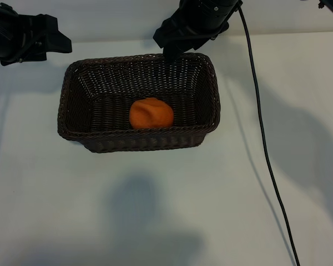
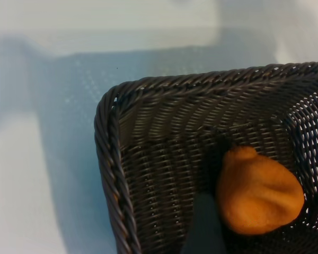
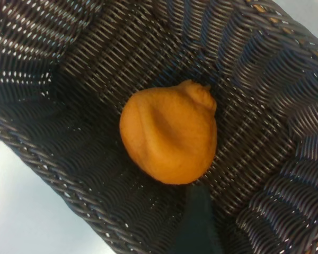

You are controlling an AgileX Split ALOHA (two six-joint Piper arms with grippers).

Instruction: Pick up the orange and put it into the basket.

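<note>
Right pincer (image 1: 172, 52) above far rim of the basket (image 1: 77, 105), spread wide, holding nothing, touching nothing. Left pincer (image 1: 64, 43) parked beyond the far left corner, also wide apart, empty. The orange (image 1: 150, 113) lying inside on woven floor, on white worktop (image 1: 166, 210).

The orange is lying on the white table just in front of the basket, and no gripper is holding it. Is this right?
Not quite. The orange is not on the table: it lies inside the basket, on its woven floor, as the exterior view shows. The rest is correct: no gripper is holding it.
</note>
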